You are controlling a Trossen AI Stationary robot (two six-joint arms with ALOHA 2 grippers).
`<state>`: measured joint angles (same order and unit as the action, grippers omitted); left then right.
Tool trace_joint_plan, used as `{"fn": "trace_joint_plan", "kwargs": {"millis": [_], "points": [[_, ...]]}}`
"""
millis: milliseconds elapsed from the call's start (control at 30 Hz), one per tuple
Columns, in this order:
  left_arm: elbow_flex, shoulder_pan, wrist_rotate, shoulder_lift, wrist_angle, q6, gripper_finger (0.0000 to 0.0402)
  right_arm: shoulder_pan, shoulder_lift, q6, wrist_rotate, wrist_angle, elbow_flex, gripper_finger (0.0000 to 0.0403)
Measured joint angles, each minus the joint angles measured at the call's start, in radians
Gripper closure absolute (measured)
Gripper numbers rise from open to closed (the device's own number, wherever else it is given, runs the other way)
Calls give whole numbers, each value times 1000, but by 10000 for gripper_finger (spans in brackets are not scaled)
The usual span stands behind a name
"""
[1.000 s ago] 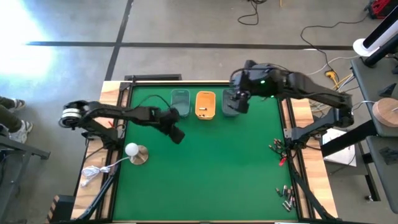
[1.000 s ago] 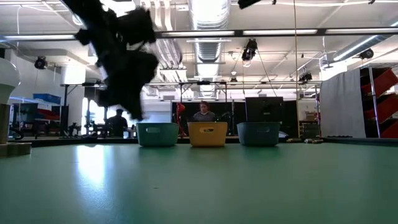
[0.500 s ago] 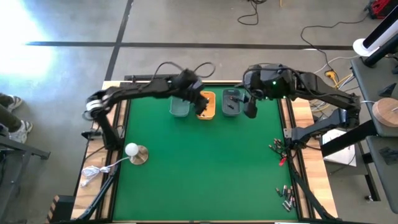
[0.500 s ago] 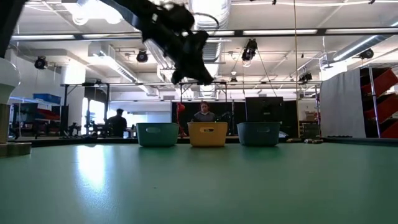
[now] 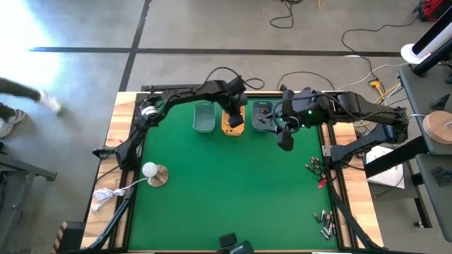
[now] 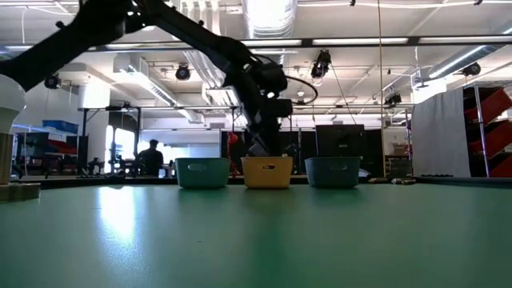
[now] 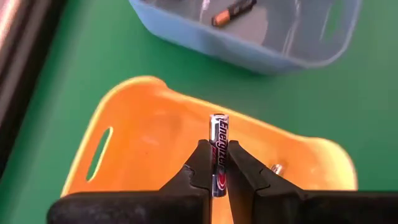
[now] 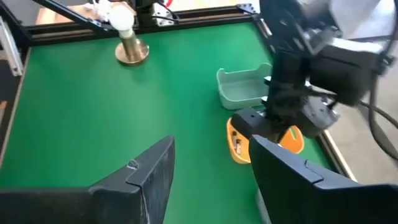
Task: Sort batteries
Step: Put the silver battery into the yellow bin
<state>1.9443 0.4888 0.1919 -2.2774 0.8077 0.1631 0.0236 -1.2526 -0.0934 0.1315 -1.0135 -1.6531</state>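
One slim battery (image 7: 219, 152), silver and black with a printed label, stands upright pinched in the left hand (image 7: 217, 168) above the orange tray (image 7: 143, 143), where another cell (image 7: 277, 168) lies. A blue-grey tray (image 7: 249, 53) beside it holds a cell (image 7: 235, 11). Right hand (image 8: 211, 165) hangs spread over the green bench (image 5: 233, 190); loose batteries (image 5: 325, 224) lie at its corner.

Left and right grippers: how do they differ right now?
The left gripper is shut on a battery, held upright over the orange tray; the right gripper is open and empty. The left hangs above the middle tray, the right just off the grey tray, over bare green mat. Both sit near the far tray row.
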Motion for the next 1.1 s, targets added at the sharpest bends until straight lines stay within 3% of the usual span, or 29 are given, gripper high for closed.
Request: {"fn": "trace_joint_plan", "kwargs": {"millis": [167, 500, 667, 800, 933, 1100], "points": [[71, 1, -35, -63, 98, 49, 397, -6, 0, -28, 4, -5, 0, 204], [44, 6, -98, -71, 88, 68, 396, 12, -15, -3, 110, -181, 23, 204], [44, 6, -105, -71, 90, 79, 395, 7, -25, -114, 104, -175, 133, 204], [44, 6, -106, -71, 84, 83, 391, -13, -26, -183, 105, -162, 297, 204], [44, 6, -106, -71, 78, 82, 358, -47, -23, -254, 99, -102, 454, 208], [51, 6, -106, -71, 89, 73, 283, -105, -14, -404, 87, -168, 537, 220]]}}
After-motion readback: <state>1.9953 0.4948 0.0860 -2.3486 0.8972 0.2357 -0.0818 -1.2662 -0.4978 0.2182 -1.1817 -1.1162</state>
